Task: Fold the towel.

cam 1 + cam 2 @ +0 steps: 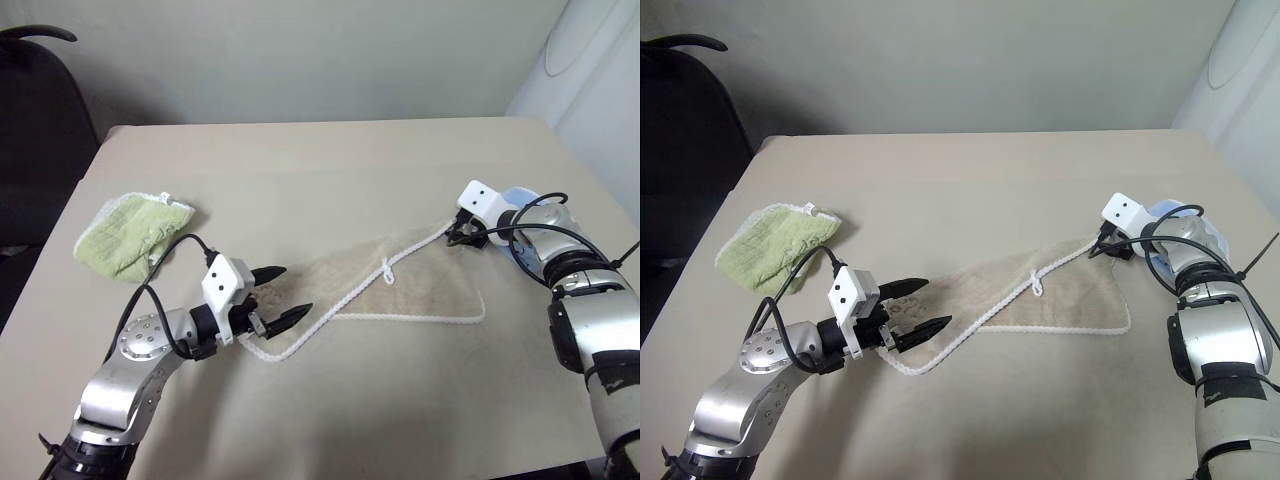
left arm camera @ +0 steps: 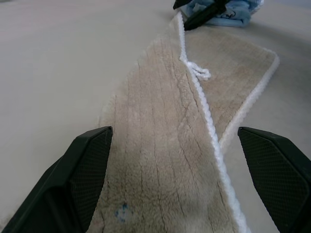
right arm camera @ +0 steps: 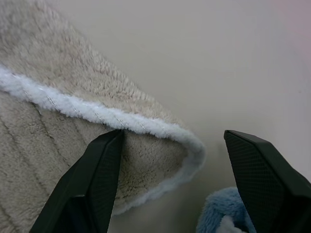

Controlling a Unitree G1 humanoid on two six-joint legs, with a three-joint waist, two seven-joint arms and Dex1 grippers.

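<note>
Towel folded diagonally (corded edge up), both grippers open.

A thin beige terry-cloth towel with a soft ribbed pile is edged in twisted white cord. A fluffy light green cloth is seen far left on the smooth, matt beige table. Black fingers are finely textured.

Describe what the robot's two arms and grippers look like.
Both arms are silver-grey metal with black joint sections and loose black cables looping along them. The left gripper and right gripper each have two black pointed fingers with a fine cross-hatched pad texture, and carry a small white box with dark dots at the wrist.
</note>
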